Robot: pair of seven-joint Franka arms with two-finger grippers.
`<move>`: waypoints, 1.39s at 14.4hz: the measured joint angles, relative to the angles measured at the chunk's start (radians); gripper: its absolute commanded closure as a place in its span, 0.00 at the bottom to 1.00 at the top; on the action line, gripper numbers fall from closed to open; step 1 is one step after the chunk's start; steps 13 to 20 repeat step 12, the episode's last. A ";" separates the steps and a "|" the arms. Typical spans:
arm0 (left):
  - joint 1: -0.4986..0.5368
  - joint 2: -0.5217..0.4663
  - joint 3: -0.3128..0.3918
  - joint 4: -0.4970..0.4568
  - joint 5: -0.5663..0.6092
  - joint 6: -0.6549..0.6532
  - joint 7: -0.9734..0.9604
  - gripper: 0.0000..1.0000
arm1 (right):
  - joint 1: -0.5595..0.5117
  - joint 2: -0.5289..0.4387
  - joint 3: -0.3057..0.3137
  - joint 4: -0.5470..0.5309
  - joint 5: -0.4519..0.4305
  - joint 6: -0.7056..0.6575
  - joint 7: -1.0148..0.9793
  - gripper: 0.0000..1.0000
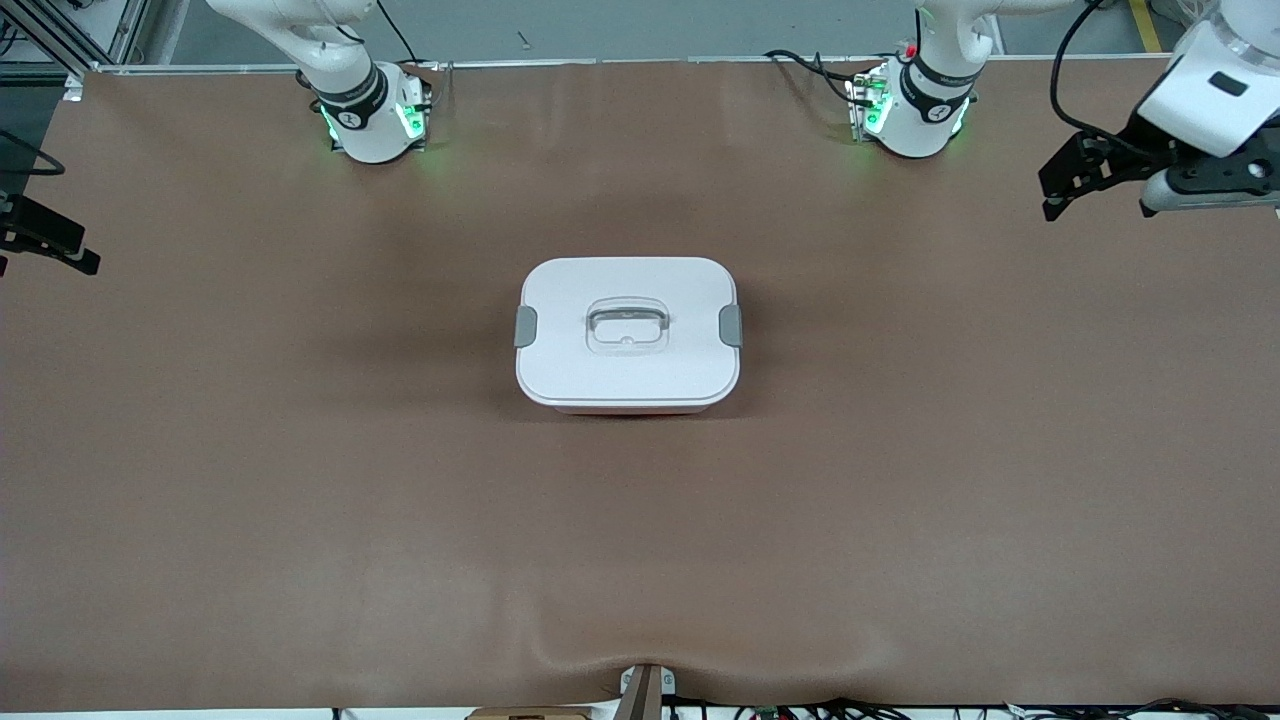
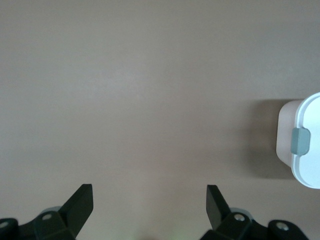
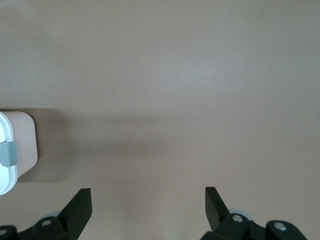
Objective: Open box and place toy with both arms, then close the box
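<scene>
**Closed box at mid-table, both end effectors wide and empty**

Nearest the front camera lay only bare brown table (image 1: pixel 300 520), its covering rippled slightly at the near edge. On the middle of the table sat the box (image 1: pixel 628 335), a rounded pale pink tub seen as a thin strip under its white lid (image 1: pixel 640 280). That lid was on and lay flat, with a grey clip (image 1: pixel 525 327) at the end toward the right arm and another grey clip (image 1: pixel 731 325) at the end toward the left arm. A clear recessed handle (image 1: pixel 626 326) sat in the lid's centre.

No toy showed in any of the three views.

Left end effector (image 1: pixel 1060 190) hung over the table's edge at the left arm's end, well apart from the box, its fingers (image 2: pixel 80 202) spread wide with nothing between them. In the left wrist view one corner of the box and a grey clip showed at the frame's edge.

Right end effector (image 1: pixel 50 245) hung over the edge at the right arm's end, likewise well apart from the box, and only partly in the front view. Its fingers (image 3: pixel 216 202) also stood wide and empty in the right wrist view, where a corner of the box appeared too.

Both arm bases stood along the table's far edge with green lights lit.
</scene>
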 measured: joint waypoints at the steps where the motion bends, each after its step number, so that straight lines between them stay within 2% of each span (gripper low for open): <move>1: 0.001 0.004 0.004 0.013 0.000 -0.001 0.001 0.00 | 0.000 0.000 0.000 0.000 0.000 0.000 0.000 0.00; 20: 0.001 0.024 -0.002 0.029 0.000 -0.030 0.000 0.00 | -0.001 0.000 -0.002 0.000 -0.009 0.000 0.000 0.00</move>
